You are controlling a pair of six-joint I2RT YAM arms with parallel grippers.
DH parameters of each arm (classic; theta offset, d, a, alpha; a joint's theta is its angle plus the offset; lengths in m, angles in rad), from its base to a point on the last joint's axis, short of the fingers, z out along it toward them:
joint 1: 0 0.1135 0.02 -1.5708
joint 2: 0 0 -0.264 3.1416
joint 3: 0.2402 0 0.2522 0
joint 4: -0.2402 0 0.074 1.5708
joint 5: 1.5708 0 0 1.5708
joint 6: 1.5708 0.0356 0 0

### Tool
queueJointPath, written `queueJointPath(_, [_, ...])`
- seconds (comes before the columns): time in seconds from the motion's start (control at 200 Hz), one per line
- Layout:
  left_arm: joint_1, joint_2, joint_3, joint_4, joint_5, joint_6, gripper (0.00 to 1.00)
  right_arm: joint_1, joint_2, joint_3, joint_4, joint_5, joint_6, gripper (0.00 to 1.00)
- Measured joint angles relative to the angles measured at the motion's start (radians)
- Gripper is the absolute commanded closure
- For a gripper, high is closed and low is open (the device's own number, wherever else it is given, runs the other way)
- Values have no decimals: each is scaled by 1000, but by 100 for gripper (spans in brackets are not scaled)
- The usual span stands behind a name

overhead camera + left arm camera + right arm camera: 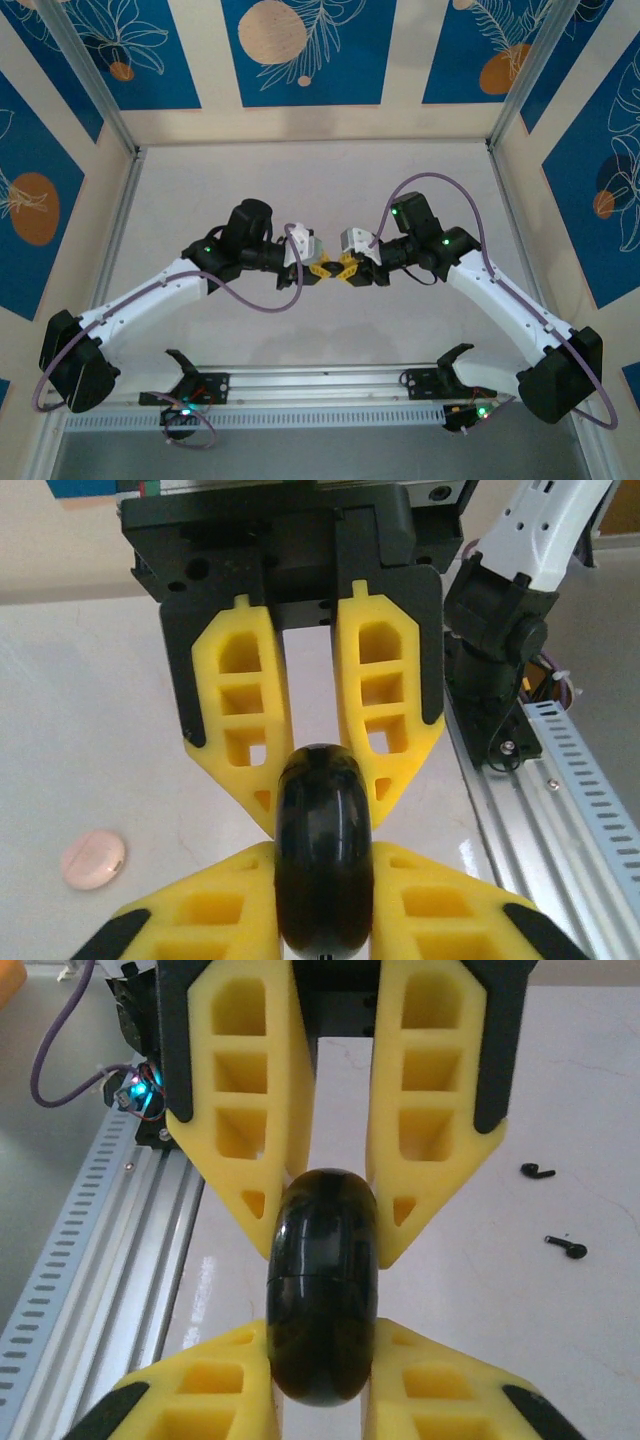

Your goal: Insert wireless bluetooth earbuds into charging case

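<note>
Holding stage, 0 of 2 inserted: I've got left gripper (320,268) and right gripper (349,270) both clamped on charging case (322,1280), ctr frame, lid looks shut. 2 earbuds (537,1171) (566,1247) loose on table (560,1080), right side. Case: glossy black, rounded pebble w/ seam. Fingers (240,1080): yellow, hollow-celled wedges.

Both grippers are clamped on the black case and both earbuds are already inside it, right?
Not quite. The left gripper and right gripper do clamp the black case, but both earbuds lie loose on the table, as the right wrist view shows.
</note>
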Motion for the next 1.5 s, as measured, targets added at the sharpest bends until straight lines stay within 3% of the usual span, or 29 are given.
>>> queueJointPath(0.135, [-1,-5,-43,121,13,-60,86,-44,-47,-47,96,-38,56,57])
queueJointPath(0.275, [-2,-2,-133,317,42,-182,87,-132,-159,-174,260,-129,159,51])
queueJointPath(0.455, [-2,13,-196,576,57,-344,88,-196,-212,-270,465,-260,313,51])
queueJointPath(0.67, [-2,14,-221,750,58,-444,88,-199,-192,-275,599,-352,412,56])
queueJointPath(0.89, [-2,14,-223,816,66,-486,87,-201,-177,-275,655,-383,452,66])
queueJointPath(1.15, [-3,31,-225,860,79,-520,87,-201,-173,-273,671,-387,460,66])
queueJointPath(1.27, [-3,33,-225,866,80,-523,85,-199,-164,-267,674,-387,459,75])
queueJointPath(1.35, [-4,33,-225,865,83,-522,78,-200,-162,-262,666,-387,461,81])
queueJointPath(1.5, [-5,15,-225,798,68,-463,59,-199,-161,-224,540,-384,376,83])
